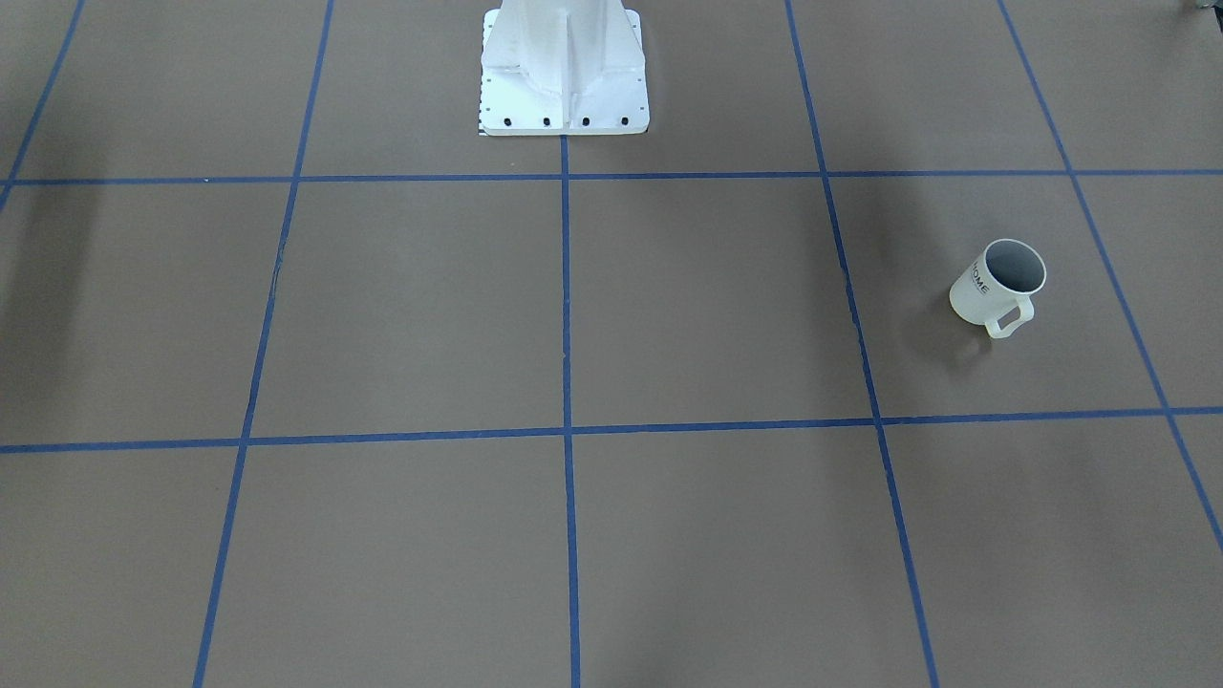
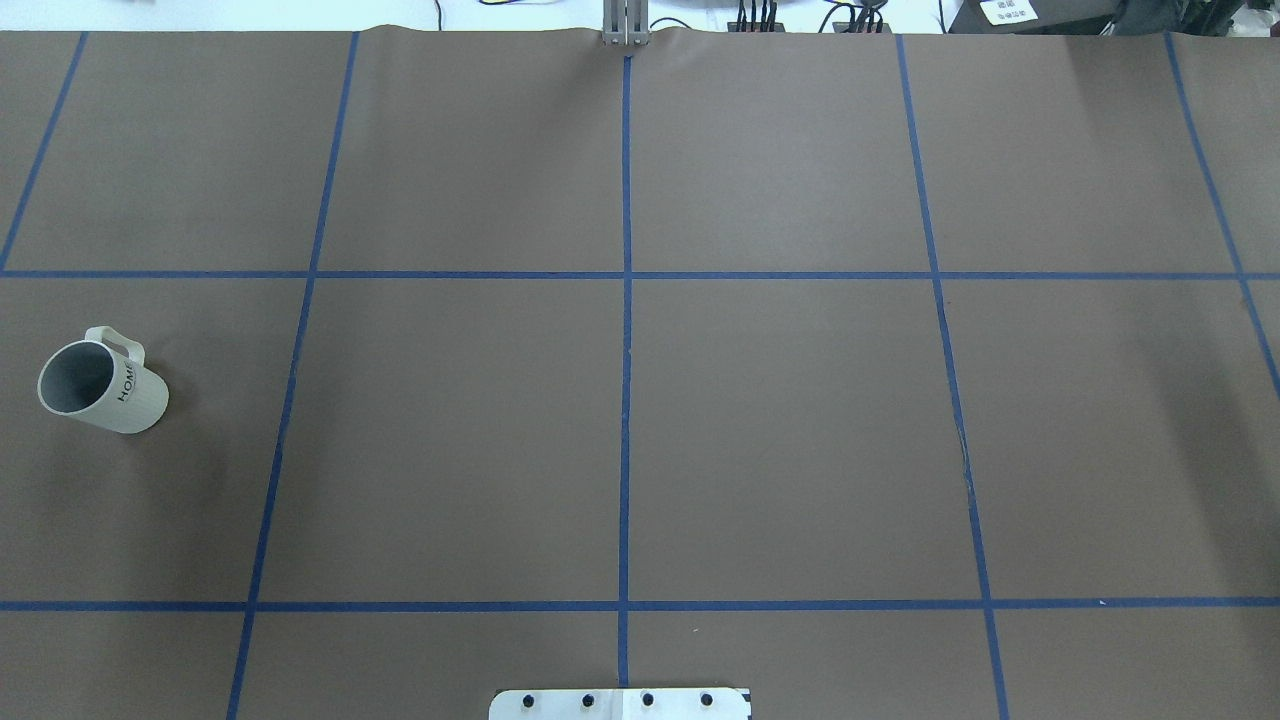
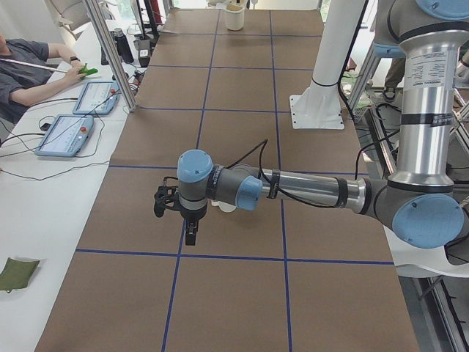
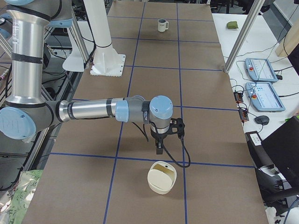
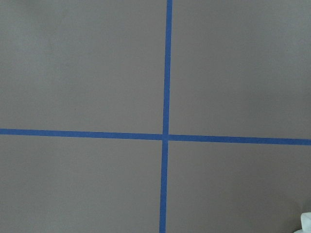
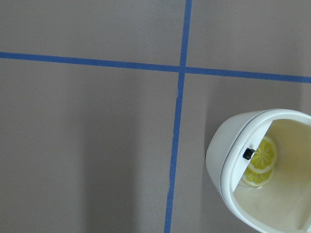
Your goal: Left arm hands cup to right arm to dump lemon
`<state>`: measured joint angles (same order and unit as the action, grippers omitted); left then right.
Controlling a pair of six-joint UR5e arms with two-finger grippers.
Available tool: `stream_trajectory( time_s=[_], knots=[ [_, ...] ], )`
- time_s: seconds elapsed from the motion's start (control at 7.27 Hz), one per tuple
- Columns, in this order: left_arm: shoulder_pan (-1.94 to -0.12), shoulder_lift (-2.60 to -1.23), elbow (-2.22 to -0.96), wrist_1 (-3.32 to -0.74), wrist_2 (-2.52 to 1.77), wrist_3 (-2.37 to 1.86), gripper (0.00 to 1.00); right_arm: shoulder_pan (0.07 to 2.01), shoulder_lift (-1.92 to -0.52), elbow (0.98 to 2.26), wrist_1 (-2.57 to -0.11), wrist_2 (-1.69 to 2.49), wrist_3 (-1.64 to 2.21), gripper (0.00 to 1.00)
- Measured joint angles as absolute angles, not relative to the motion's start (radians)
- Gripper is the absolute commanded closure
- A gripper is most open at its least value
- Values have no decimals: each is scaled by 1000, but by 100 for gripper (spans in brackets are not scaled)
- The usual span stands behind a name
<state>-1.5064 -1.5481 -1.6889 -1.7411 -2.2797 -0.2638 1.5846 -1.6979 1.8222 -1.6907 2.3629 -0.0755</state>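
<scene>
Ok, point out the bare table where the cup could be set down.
Bare: the table's middle squares, from the base plate to the far edge, and its right half in the overhead view. Taken: the cup at far left; a white tub of lemon slices near the right arm's fingers.

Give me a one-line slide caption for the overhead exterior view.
White HOME cup standing upright near the left end of the blue-taped table, handle turned away from the robot.

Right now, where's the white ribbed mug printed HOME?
Far left of the overhead view, on the robot's left: the white ribbed mug stands upright, left of a blue tape line.
</scene>
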Motion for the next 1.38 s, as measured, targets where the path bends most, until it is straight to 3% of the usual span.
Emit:
stream_trajectory(
  time_s=[1.38],
  knots=[
    [-1506,-1546,-1678,-1740,-2273,-260,0,1585,-1696,1792,-1601,2354,-75,0]
  ],
)
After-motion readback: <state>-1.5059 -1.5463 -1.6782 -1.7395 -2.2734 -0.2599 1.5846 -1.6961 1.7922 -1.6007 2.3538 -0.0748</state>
